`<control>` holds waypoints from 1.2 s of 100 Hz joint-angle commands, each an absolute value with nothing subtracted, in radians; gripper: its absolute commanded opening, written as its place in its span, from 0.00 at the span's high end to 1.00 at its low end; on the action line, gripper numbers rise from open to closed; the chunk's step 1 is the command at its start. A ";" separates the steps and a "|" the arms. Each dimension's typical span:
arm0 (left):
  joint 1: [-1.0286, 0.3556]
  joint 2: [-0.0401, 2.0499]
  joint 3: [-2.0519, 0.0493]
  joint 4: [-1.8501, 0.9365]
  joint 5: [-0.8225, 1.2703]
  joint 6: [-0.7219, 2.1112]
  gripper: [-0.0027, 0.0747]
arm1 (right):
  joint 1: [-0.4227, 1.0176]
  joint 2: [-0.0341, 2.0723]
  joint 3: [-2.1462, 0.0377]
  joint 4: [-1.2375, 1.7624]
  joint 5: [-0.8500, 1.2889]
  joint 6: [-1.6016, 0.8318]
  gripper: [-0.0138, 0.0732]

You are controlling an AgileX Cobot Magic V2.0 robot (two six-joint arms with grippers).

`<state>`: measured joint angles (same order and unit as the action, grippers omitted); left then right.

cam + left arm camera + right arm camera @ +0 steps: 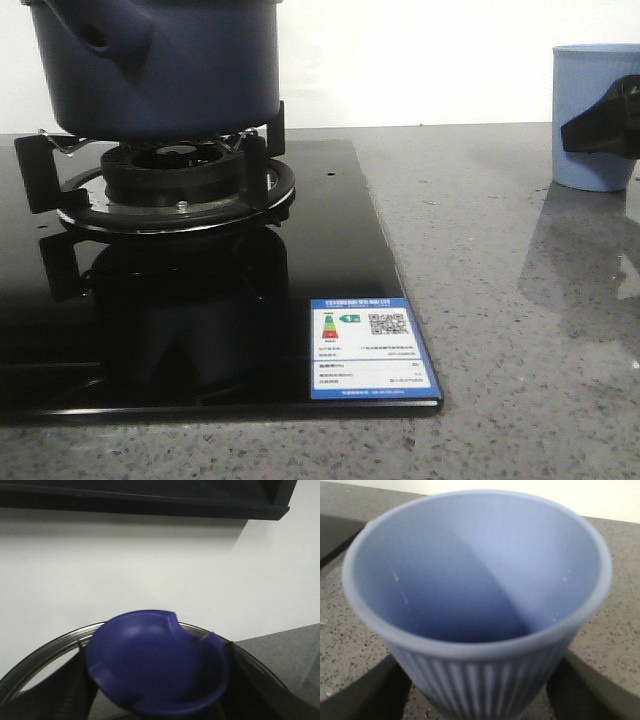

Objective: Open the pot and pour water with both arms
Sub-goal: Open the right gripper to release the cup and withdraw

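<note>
The dark navy pot (160,70) sits on the gas burner (180,185) at the far left; its top is cut off by the frame. In the left wrist view, my left gripper (157,702) is shut on the lid's blue knob (155,662), dark fingers on both sides, with the lid's metal rim (55,642) behind. The left gripper is out of the front view. The pale blue ribbed cup (592,115) stands on the counter at the right. My right gripper (480,702) grips the cup (480,595) by its sides; one black finger (600,125) shows in the front view.
The black glass hob (330,300) covers the left of the grey speckled counter (520,330), with a blue-edged label (368,348) at its front right corner. A white wall stands behind. A dark shelf (150,500) hangs above in the left wrist view.
</note>
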<state>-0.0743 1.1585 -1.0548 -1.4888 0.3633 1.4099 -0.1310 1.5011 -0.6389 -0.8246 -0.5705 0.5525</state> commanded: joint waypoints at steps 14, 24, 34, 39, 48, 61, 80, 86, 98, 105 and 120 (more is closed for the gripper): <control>-0.072 1.128 -1.092 -1.541 0.364 1.408 0.45 | -0.137 1.474 -0.663 -0.810 -0.647 0.535 0.46; -0.072 1.128 -1.092 -1.541 0.364 1.408 0.45 | -0.137 1.474 -0.663 -0.810 -0.647 0.539 0.36; -0.072 1.128 -1.092 -1.541 0.364 1.408 0.45 | -0.137 1.474 -0.663 -0.810 -0.649 0.575 0.19; -0.072 1.128 -1.092 -1.541 0.364 1.408 0.45 | -0.137 1.472 -0.663 -0.810 -0.644 0.604 0.11; -0.072 1.128 -1.092 -1.541 0.370 1.408 0.45 | -0.137 1.453 -0.663 -0.854 -0.642 0.663 0.09; -0.072 1.128 -1.092 -1.543 0.392 1.408 0.45 | -0.137 1.395 -0.663 -0.922 -0.593 0.722 0.09; -0.072 1.128 -1.092 -1.547 0.448 1.408 0.45 | -0.137 1.270 -0.636 -1.085 -0.473 0.876 0.09; -0.072 1.130 -1.092 -1.551 0.472 1.408 0.45 | -0.137 1.228 -0.612 -1.098 -0.457 0.900 0.09; -0.072 1.144 -1.092 -1.560 0.521 1.408 0.45 | -0.137 1.135 -0.544 -1.098 -0.437 0.908 0.09; -0.074 1.156 -1.092 -1.577 0.554 1.408 0.45 | -0.137 1.076 -0.500 -1.098 -0.435 0.913 0.09; -0.109 1.192 -1.092 -1.592 0.571 1.408 0.45 | -0.137 0.943 -0.418 -1.098 -0.407 0.940 0.09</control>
<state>-0.0876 1.1978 -1.0548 -1.5179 0.5540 1.4099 -0.1310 1.0204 -0.4300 -1.1091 -0.3954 0.9174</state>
